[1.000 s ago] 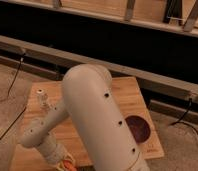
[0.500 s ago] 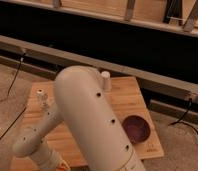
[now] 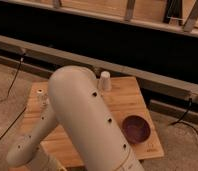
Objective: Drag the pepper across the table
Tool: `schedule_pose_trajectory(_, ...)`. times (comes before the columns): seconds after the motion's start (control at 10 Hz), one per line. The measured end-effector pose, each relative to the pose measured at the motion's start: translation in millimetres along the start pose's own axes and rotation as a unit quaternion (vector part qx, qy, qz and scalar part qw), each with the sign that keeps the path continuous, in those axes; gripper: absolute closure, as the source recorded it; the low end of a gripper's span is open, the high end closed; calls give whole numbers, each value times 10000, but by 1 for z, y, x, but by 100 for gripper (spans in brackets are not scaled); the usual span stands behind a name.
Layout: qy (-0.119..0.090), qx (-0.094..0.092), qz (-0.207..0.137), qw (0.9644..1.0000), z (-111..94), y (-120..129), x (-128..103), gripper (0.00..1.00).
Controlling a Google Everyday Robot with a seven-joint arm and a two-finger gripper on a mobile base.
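Note:
The light-brown wooden table (image 3: 127,102) stands in the middle of the camera view. My big cream arm (image 3: 87,125) crosses it from the lower right and bends down to the lower left (image 3: 24,150). The gripper is out of view, past the bottom edge at the lower left. The pepper is not visible; it is either hidden behind the arm or out of frame.
A white upside-down cup (image 3: 105,80) stands at the table's far edge. A dark reddish bowl (image 3: 137,129) sits near the front right corner. A clear bottle with a white cap (image 3: 40,96) stands at the left. Cables (image 3: 12,82) lie on the floor, and a dark wall with rails is behind.
My arm has swung left and lower in the frame. The white cup at the far edge and more of the bowl and right tabletop now show.

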Motion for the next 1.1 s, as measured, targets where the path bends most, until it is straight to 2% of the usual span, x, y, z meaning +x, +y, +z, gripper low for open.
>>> schedule_pose_trajectory(0.2, 53, 65, -128, 9999, 2, 7, 8, 99)
schedule_pose_trajectory(0.5, 136, 156, -286, 9994, 5, 13, 17, 80)
schedule_pose_trajectory(1.1, 130, 158, -291, 9994, 4, 13, 17, 79)
